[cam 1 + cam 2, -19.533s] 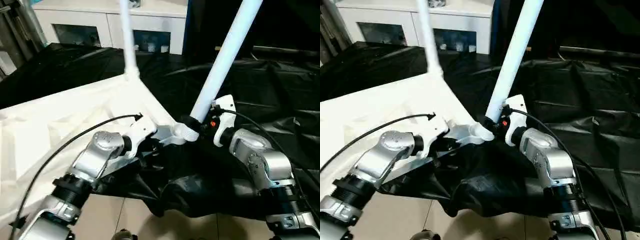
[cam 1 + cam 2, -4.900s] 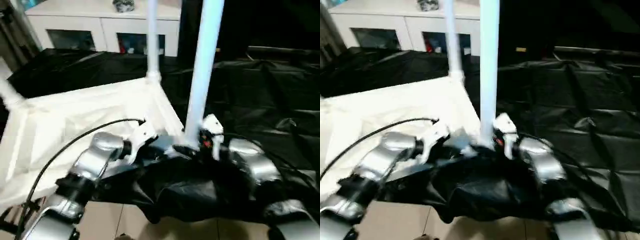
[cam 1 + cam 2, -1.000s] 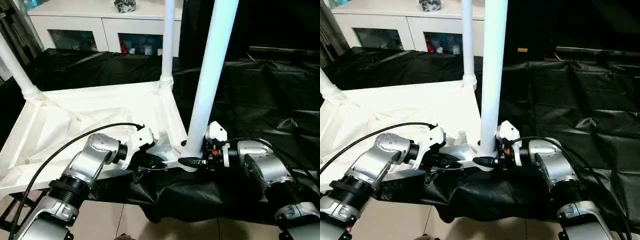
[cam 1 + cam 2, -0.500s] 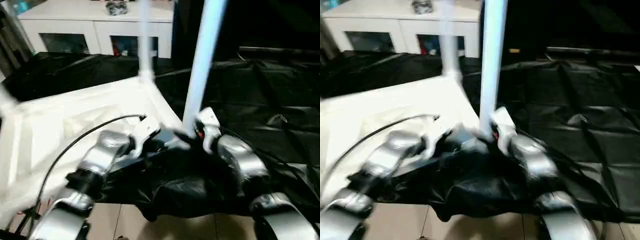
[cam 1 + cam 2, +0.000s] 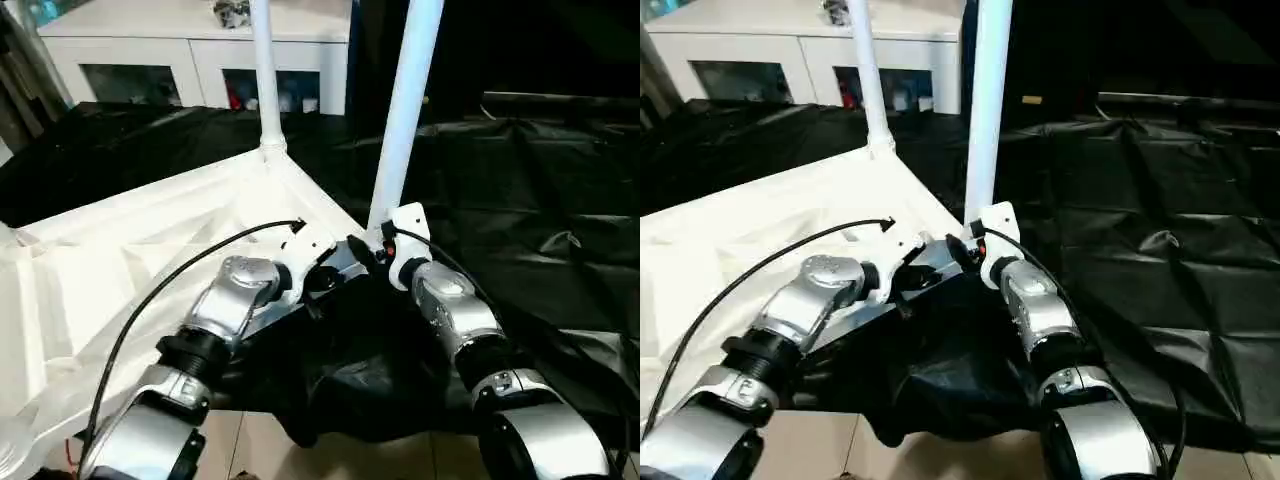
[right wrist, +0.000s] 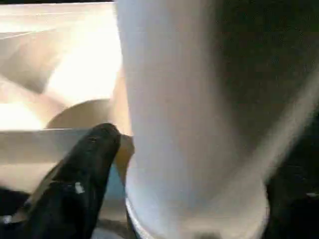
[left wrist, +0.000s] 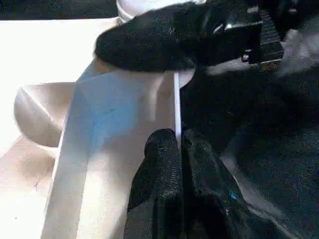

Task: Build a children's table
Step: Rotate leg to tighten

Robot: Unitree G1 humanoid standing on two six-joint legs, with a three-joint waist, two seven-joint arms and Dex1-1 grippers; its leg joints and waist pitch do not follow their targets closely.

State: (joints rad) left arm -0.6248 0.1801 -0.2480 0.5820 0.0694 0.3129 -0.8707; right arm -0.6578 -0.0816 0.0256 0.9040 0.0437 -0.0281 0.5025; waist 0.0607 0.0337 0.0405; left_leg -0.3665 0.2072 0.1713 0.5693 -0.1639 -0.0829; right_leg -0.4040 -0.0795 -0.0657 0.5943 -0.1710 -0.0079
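White plastic sits in front of me in the left eye view: the children's table top (image 5: 130, 250) lies upside down on the black-draped work table (image 5: 540, 170), running from the centre out toward 9 o'clock. At its near corner the leg (image 5: 402, 110) I am working on stands almost upright, its long axis running toward 12 o'clock with a slight lean toward 1. My right gripper (image 5: 372, 250) is at the foot of that leg and is the farther of the two; my left gripper (image 5: 325, 275) is just beside it toward 8 o'clock, on the table top's edge. A second leg (image 5: 264, 75) stands in the far corner, toward 11 o'clock.

In the left wrist view my left fingers (image 7: 164, 164) are pressed together on the thin edge of the table top, the corner socket just beyond them.

In the right wrist view the leg is right up against my one visible finger (image 6: 84, 164), which lies alongside its base. I judge my right gripper closed around the leg, which seems to need pressing straight down into the socket.
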